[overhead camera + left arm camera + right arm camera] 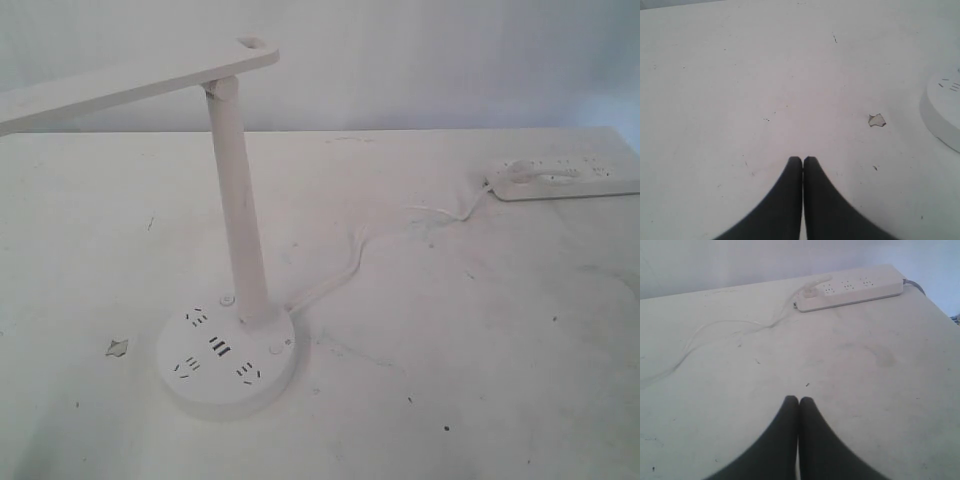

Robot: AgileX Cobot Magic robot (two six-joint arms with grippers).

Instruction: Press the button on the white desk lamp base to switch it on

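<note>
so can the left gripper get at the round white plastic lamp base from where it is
Probably yes. The left gripper, shut, hangs over the white table, and the round white plastic lamp base lies nearby with only a small flat scrap between them.

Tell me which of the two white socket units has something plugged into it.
The long power strip, with a white plug at one end; the round lamp base shows only bare sockets on top.

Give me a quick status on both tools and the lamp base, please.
Left tool shut, right tool shut, neither touching anything. White desk lamp base untouched. Small scrap beside base, not blocking.
</note>
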